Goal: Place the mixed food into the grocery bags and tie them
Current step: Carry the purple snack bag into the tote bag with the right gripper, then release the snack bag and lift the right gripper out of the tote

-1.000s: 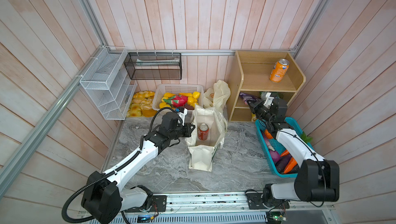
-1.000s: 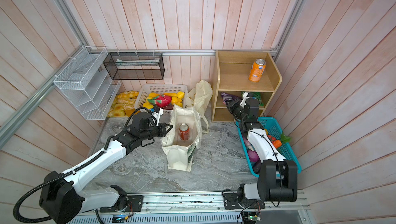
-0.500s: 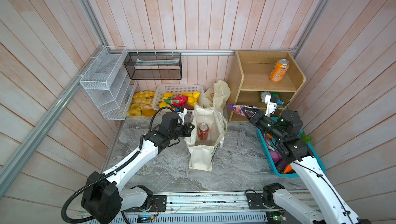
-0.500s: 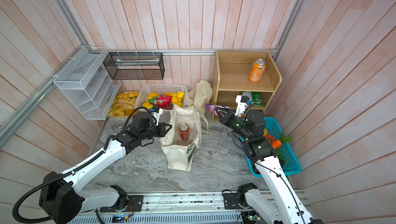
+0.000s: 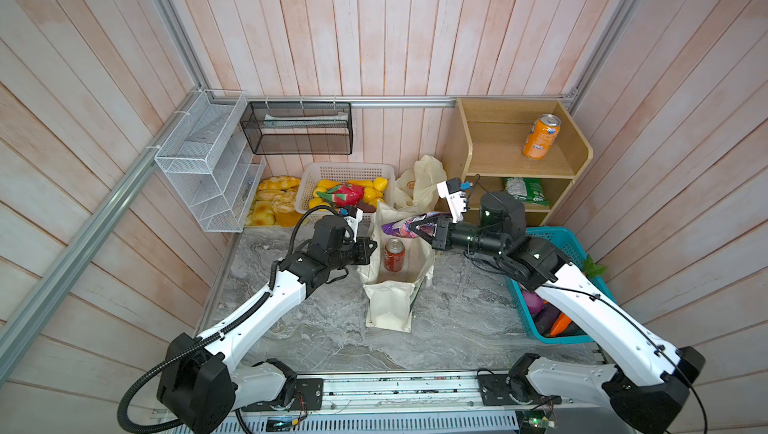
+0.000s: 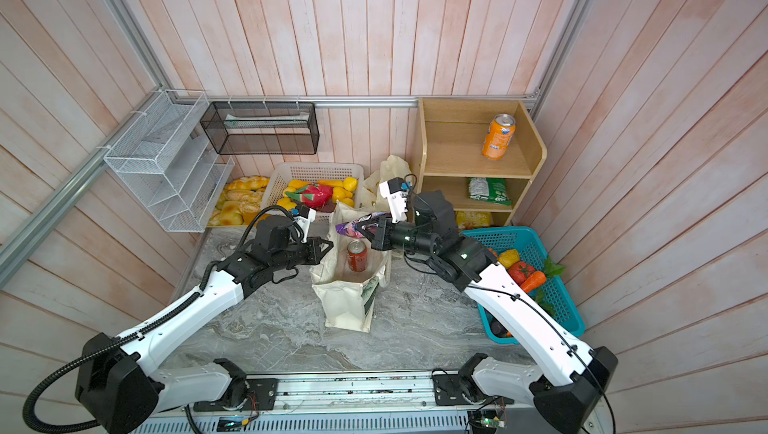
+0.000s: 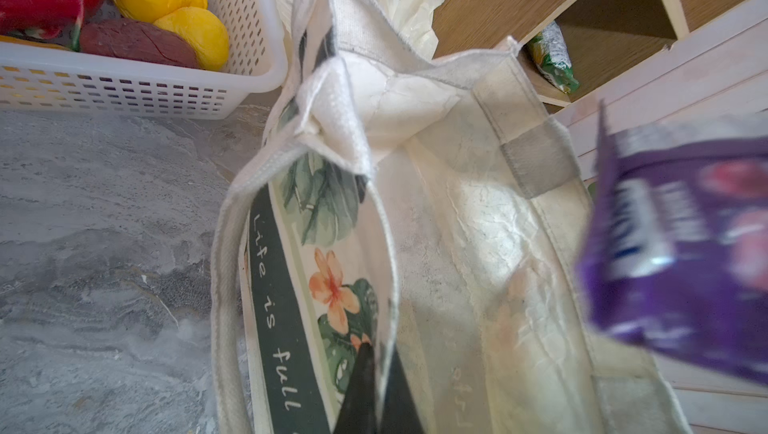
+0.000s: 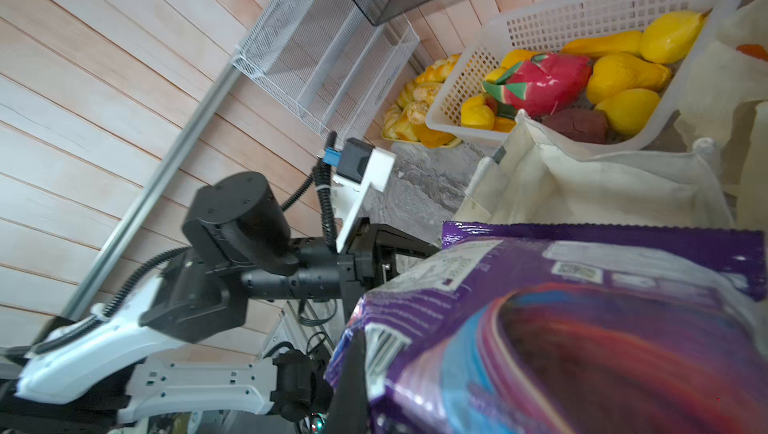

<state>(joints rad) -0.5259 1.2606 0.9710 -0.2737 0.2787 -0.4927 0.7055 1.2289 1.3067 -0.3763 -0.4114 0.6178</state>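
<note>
Between the two arms, the tote [image 5: 390, 307] stands upright on the marble table [image 5: 316, 328] with its mouth open and the red can [image 5: 394, 255] upright inside it. Just beyond the tote's rear edge sits the white basket [image 5: 347, 170]. The plastic bag [image 5: 422, 178] slumps between that basket and the shelf [image 5: 457, 149]. Along the right wall lies the blue basket [image 5: 557, 241], well apart from the tote, with the carrots [image 6: 534, 280] in it. Bare table shows in front of the tote and on either side of it, beneath the arms.

The left gripper [image 5: 371, 246] is closed on the tote's left rim. In the left wrist view its dark fingers [image 7: 359, 390] pinch the cloth wall between them. The right gripper [image 5: 417, 229] is clamped on one end of the packet [image 5: 401, 226], which lies roughly level over the rear of the tote's mouth, above the can and clear of it. Whether the packet brushes the rear rim I cannot tell. In the right wrist view the packet [image 8: 582, 328] fills the foreground, one finger [image 8: 349, 374] against its edge. The two grippers face each other across the mouth, near but apart.
</note>
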